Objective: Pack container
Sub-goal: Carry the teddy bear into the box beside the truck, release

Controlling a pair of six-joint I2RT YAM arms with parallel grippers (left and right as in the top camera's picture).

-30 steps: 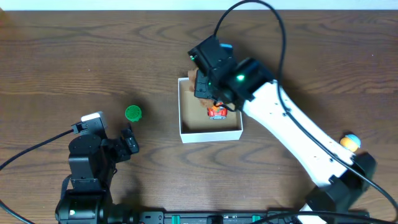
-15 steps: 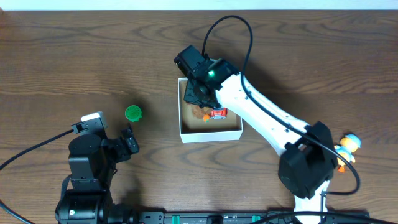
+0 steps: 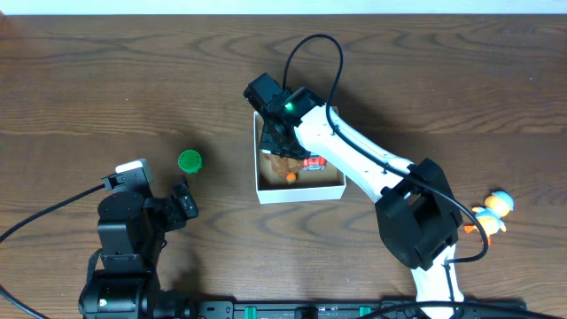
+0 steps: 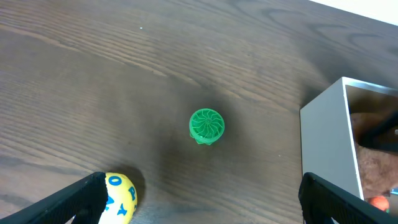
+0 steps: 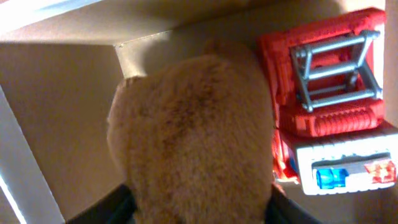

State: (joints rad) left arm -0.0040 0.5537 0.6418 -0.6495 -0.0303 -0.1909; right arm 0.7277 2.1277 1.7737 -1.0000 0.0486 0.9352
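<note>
The container (image 3: 300, 190) is a white-walled cardboard box with a brown inside, at the table's middle. My right gripper (image 3: 277, 140) reaches down into its left half, opening around a brown plush toy (image 5: 199, 137) that fills the space between the fingers. A red and white toy fire truck (image 5: 329, 93) lies in the box beside the plush and also shows in the overhead view (image 3: 313, 162). My left gripper (image 4: 214, 199) is wide open and empty, well above the table to the left of the box (image 4: 329, 134).
A green ribbed cap (image 3: 189, 160) lies left of the box; it also shows in the left wrist view (image 4: 206, 125). A yellow ball with blue letters (image 4: 119, 196) lies on the table below my left gripper's left finger. A duck toy (image 3: 493, 211) lies at the far right.
My right gripper has moved left and down into the box's left half with the plush toy. The right arm has folded in. The left arm has not moved.
</note>
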